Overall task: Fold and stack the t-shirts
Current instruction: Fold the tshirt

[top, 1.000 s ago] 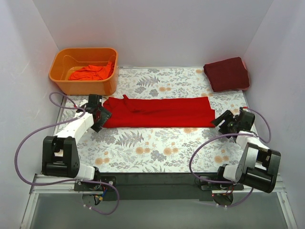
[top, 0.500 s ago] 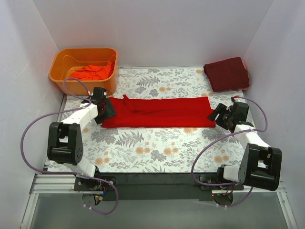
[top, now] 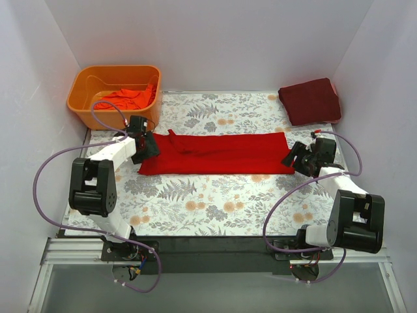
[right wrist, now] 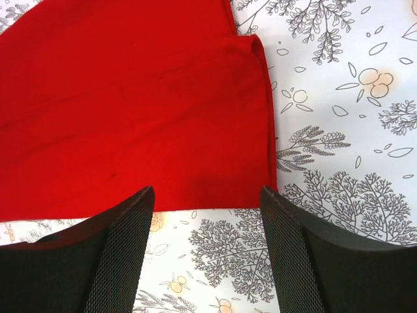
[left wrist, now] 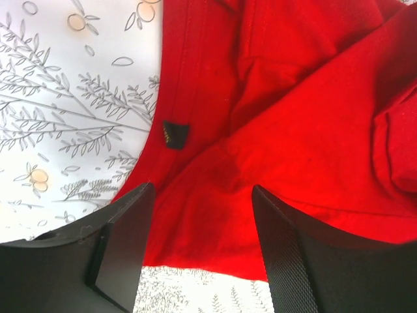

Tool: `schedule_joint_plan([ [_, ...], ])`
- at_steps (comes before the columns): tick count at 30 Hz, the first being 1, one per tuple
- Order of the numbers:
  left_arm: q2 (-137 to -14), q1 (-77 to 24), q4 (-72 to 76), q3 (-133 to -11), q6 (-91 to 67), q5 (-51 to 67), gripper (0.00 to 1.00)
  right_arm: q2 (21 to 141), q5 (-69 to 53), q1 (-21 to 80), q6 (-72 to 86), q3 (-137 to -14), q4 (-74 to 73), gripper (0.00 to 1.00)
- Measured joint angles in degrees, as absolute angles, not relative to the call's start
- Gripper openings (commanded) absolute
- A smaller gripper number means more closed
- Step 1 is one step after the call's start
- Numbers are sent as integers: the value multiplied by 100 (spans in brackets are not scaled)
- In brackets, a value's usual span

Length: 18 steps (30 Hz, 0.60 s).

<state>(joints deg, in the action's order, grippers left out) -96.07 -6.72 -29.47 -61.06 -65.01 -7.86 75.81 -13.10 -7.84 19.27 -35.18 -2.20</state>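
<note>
A bright red t-shirt (top: pixel 218 153) lies folded into a long strip across the table. My left gripper (top: pixel 147 149) is open at its left end; in the left wrist view the jaws straddle the shirt's edge (left wrist: pixel 202 228), with a small black label (left wrist: pixel 175 135) visible. My right gripper (top: pixel 292 158) is open at the strip's right end; in the right wrist view the red cloth's corner (right wrist: pixel 215 176) lies just ahead of the jaws. A dark maroon folded shirt (top: pixel 310 100) sits at the back right. An orange-red shirt (top: pixel 124 98) lies in the tub.
A rigid orange plastic tub (top: pixel 88 116) stands at the back left. The table carries a floral-patterned cloth (top: pixel 215 202). White walls close in the back and both sides.
Both arms have shifted slightly inward: the left gripper at the strip's left end, the right gripper at its right end. The red shirt has not moved.
</note>
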Motion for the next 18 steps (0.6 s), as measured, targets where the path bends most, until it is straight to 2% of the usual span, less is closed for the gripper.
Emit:
schedule_joint_plan([
  [4, -9727, -672, -2862, -6114, -6425, -744, 55, 7601, -1323, -775, 1903, -3518, -217, 72],
  [9, -9863, -672, -2766, -6114, -6344, -738, 44, 7662, -1363, -775, 1879, -3518, -215, 71],
  [18, -9909, -672, -2609, -6114, -6285, -642, 38, 7721, -1431, -775, 1798, -3581, -211, 71],
])
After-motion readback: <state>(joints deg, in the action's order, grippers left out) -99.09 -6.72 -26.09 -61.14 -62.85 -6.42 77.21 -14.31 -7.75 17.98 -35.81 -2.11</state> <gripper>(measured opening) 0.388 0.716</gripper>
